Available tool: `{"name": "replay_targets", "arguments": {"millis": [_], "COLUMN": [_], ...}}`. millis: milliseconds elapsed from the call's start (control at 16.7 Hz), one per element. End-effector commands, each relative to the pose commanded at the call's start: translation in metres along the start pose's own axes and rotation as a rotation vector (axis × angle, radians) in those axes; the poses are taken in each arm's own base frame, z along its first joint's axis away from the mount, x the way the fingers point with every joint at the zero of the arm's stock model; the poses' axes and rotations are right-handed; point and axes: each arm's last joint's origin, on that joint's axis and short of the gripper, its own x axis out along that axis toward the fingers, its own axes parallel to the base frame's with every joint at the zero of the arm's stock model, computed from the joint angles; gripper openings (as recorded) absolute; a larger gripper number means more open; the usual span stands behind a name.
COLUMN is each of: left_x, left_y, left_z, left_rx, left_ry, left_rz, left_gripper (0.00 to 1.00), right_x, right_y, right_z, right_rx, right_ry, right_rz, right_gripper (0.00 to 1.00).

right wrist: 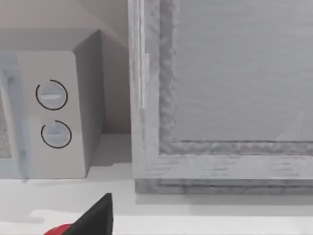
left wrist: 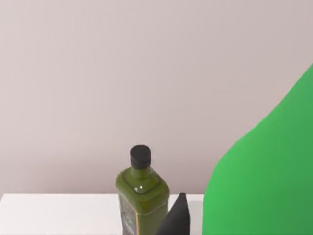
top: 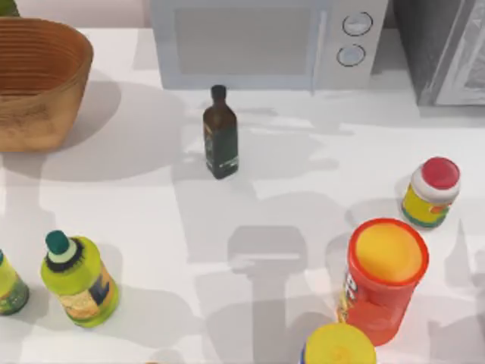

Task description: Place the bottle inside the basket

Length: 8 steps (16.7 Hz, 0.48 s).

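The bottle (top: 9, 287), bright green with a darker label, stands at the top view's left edge near the front and is cut off by the frame. In the left wrist view a large bright green surface (left wrist: 264, 166) of the same colour sits very close to the camera, beside a dark tip of my left gripper (left wrist: 176, 218). I cannot tell whether they touch. The basket (top: 38, 83), wide, woven and light brown, stands at the far left of the table. A dark tip of my right gripper (right wrist: 95, 218) shows in the right wrist view, low at the table's right side.
A dark olive glass bottle (top: 220, 133) stands mid-table in front of a microwave (top: 258, 42). A fat yellow-green bottle with a teal cap (top: 79, 280) is beside the bottle. On the right are a red-capped jar (top: 432, 191), an orange canister (top: 385, 277), a yellow lid (top: 339, 345) and a grey cabinet (top: 443, 49).
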Motion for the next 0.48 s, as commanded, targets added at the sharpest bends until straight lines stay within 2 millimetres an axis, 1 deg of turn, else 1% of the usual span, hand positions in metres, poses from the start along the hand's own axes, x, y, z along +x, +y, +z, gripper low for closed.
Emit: {"name": "replay_targets", "arguments": {"millis": [60,300,480], "left_x": [0.0035,0.0043,0.0043], "left_y": [-0.0003,-0.0004,-0.0004], "left_z": [-0.0028,-0.0034,-0.0034], "left_rx": [0.000,0.000,0.000], "left_ry": [0.001,0.001,0.001], "left_rz": [-0.001,0.000,0.000], "left_gripper": [0.00,0.00,0.23], "right_x": [0.0000,0.0000,0.0000], "right_y": [0.0000,0.0000,0.0000], "right_z": [0.0000,0.0000,0.0000], "right_rx": [0.000,0.000,0.000], "right_ry": [0.000,0.000,0.000], "right_rz": [0.000,0.000,0.000], "right_gripper": [1.00,1.00,1.00]}}
